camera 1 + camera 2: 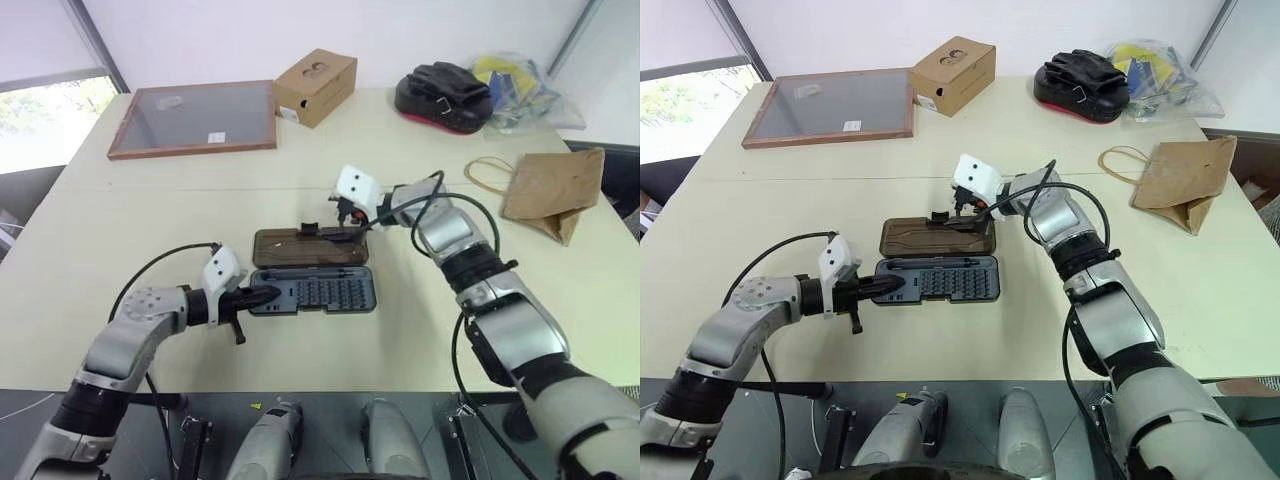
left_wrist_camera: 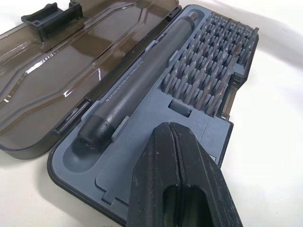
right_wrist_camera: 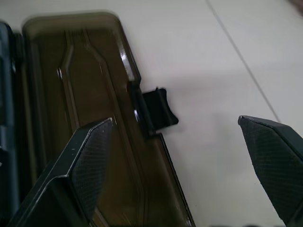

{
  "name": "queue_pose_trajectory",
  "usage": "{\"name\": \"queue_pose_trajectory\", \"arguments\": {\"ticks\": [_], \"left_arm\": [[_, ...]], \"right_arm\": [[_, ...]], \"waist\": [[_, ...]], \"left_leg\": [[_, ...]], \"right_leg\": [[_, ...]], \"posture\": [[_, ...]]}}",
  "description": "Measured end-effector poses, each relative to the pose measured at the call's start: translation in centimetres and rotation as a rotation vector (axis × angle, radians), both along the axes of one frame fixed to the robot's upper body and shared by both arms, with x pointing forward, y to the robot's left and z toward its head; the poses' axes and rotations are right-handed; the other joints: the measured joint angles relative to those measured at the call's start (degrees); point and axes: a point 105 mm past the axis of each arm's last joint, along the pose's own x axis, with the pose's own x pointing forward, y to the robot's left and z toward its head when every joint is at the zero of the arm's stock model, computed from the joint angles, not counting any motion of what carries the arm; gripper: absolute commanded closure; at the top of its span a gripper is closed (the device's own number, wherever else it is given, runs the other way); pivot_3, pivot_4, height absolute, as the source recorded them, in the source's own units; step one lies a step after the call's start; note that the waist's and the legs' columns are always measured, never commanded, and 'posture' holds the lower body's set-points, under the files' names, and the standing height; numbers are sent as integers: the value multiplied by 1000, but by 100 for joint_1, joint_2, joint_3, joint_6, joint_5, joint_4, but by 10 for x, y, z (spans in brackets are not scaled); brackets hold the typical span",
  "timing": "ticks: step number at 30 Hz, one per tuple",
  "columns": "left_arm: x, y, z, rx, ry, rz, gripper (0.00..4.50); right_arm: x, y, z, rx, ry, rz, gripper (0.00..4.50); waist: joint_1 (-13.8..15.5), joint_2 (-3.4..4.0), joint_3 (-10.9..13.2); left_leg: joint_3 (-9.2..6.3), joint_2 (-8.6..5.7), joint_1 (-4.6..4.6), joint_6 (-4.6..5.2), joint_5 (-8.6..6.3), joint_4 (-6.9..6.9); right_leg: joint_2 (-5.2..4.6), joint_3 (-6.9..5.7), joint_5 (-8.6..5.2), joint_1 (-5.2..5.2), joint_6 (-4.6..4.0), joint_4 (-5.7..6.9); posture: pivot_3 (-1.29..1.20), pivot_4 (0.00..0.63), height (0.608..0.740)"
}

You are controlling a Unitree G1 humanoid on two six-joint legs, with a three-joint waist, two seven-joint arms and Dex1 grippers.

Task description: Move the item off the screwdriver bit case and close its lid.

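At centre of the pale surface (image 1: 150, 210): screwdriver bit case (image 1: 315, 290) lying open, grey-blue tray nearer, lid (image 1: 305, 246) folded flat on the far side. Left tool (image 1: 262, 295), fingers together, tips resting on the tray's left end. Right tool (image 1: 345, 218), fingers wide apart, poised over the lid's far edge by the black latch (image 3: 158, 111). Paper bag (image 1: 550, 190) lies far right, well apart from the case.

Lid (image 1: 308, 246) flat behind tray (image 1: 312, 291); bag (image 1: 553, 189) apparently well right.
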Motion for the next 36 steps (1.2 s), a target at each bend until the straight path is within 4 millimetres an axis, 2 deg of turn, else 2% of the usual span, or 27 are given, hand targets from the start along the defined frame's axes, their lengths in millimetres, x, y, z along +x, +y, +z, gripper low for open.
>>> {"name": "queue_pose_trajectory", "arguments": {"ticks": [4,11,18,23,36], "left_arm": [[-3,3,0,1,-6,28,4500],[-6,5,0,5,-3,52,4500],[-6,7,-2,8,1,64,4500],[-6,7,-2,9,1,69,4500],[-5,6,-1,5,-13,87,4500]], "right_arm": [[4,-11,-18,-32,24,-22,67],[9,-10,-18,-38,5,-17,67],[11,-11,-22,-11,32,-37,67],[11,-11,-24,-28,37,-42,2378],[7,-10,-26,-83,55,12,2378]], "waist": [[-7,1,0],[-24,3,-2],[-22,2,-2],[-14,2,-2],[-9,2,-2]], "left_leg": [[0,0,0,-2,1,-3],[-1,1,9,-4,2,-6],[0,3,55,-14,8,-36],[1,5,63,-15,9,-42],[1,5,65,-16,9,-46]], "right_leg": [[1,1,0,-2,-1,1],[3,1,2,3,-4,2],[3,6,4,33,-8,1],[6,9,3,37,-8,0],[6,11,3,37,-9,-1]], "posture": [[0,150,740],[0,150,740],[0,150,740],[0,150,740],[0,150,740]]}}
